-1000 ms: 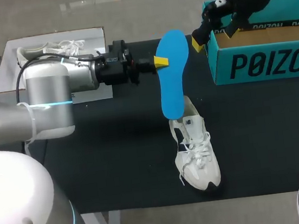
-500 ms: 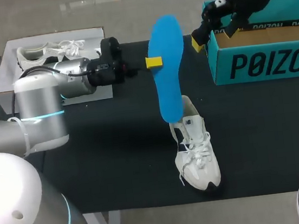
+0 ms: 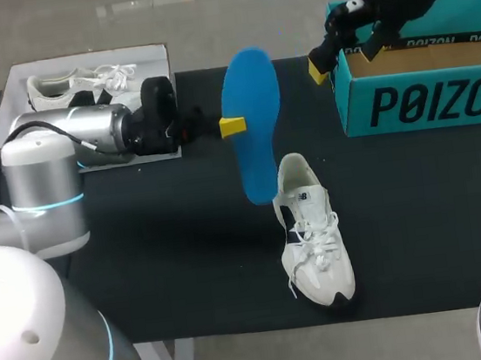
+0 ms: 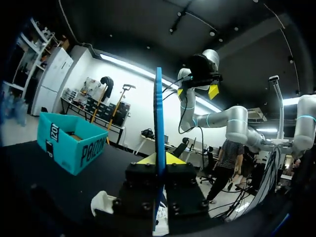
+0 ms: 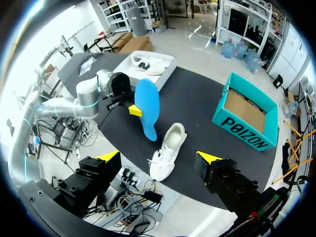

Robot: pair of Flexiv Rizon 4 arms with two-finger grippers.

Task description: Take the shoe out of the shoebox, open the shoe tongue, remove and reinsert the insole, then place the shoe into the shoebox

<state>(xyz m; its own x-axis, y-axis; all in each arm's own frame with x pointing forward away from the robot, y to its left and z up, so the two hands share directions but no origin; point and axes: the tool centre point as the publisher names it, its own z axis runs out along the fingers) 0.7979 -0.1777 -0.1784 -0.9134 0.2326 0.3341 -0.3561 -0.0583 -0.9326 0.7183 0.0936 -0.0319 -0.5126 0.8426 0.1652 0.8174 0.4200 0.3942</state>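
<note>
left gripper (image 3: 234,126), pinching the insole (image 3: 251,100), has swung it leftward off the shoe (image 3: 314,241).

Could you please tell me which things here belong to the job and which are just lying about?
Job: blue insole, held in the left gripper; white shoe; teal shoebox.
Lying about: white box holding spare shoes.
</note>
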